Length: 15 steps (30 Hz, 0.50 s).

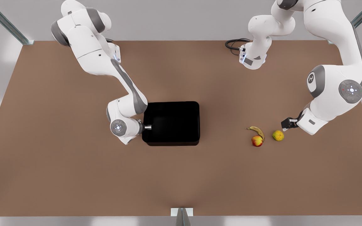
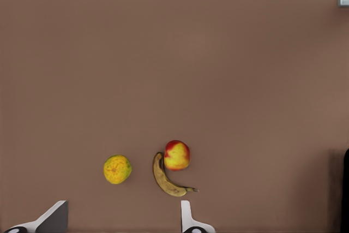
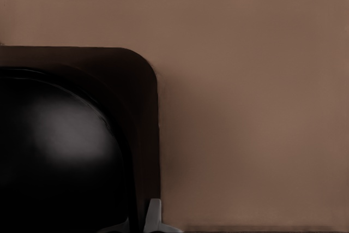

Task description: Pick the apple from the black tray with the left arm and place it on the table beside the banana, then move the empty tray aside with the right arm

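The red apple (image 1: pixel 256 141) (image 2: pixel 176 155) lies on the brown table (image 1: pixel 74 175), touching the inner curve of the spotted banana (image 1: pixel 258 131) (image 2: pixel 163 177). My left gripper (image 1: pixel 286 124) (image 2: pixel 122 219) hovers open and empty toward the front view's right of them. The glossy black tray (image 1: pixel 171 122) (image 3: pixel 82 135) sits mid-table with nothing in it. My right gripper (image 1: pixel 148 127) (image 3: pixel 139 225) is at the tray's wall on the front view's left, its fingers pinched on that wall near a rounded corner.
A yellow-green fruit with orange blotches (image 1: pixel 278 135) (image 2: pixel 117 168) lies just under the left gripper, beside the banana. A black cable (image 1: pixel 236 44) coils at the table's far edge. Metal posts stand at the far corners, and a bracket (image 1: pixel 182 212) at the near edge.
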Tool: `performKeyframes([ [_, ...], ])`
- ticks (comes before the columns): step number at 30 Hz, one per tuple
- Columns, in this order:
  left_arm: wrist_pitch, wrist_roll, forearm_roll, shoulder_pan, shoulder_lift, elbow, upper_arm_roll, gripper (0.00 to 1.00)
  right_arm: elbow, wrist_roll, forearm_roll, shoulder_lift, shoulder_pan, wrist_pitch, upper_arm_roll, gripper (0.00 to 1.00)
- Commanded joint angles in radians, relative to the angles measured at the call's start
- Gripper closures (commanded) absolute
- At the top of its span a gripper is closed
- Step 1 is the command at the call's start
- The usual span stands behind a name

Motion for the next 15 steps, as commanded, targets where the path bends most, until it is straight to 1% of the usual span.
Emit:
performKeyframes([
  [1,-0.003,0.045,0.001,0.0,-0.001,0.001,0.0,0.0,0.01,-0.055,-0.012,-0.027,0.0,-0.071,-0.004,0.92],
  [3,-0.001,0.045,0.001,0.001,-0.001,0.001,0.0,0.0,0.012,-0.055,-0.015,-0.044,0.0,-0.083,-0.013,0.95],
  [5,-0.001,0.045,0.001,0.001,-0.001,0.001,0.0,0.0,0.036,-0.063,-0.017,-0.061,0.0,-0.144,-0.052,0.96],
  [7,0.002,0.045,0.001,0.005,-0.001,0.001,0.0,0.0,0.05,-0.178,-0.012,-0.083,0.0,-0.219,-0.131,0.96],
  [11,0.002,0.045,0.001,0.006,0.001,0.001,0.0,0.0,0.053,-0.501,-0.015,-0.121,0.0,-0.389,-0.314,0.96],
  [13,0.002,0.045,0.001,0.008,0.001,0.001,0.0,0.0,0.052,-0.62,-0.048,-0.119,0.0,-0.454,-0.366,0.96],
  [14,0.001,0.045,0.001,0.008,-0.001,0.001,0.0,0.0,0.052,-0.623,-0.078,-0.132,0.0,-0.491,-0.366,0.96],
  [15,0.001,0.045,0.001,0.008,-0.001,0.001,0.0,0.0,0.052,-0.692,-0.098,-0.129,-0.01,-0.495,-0.392,0.96],
])
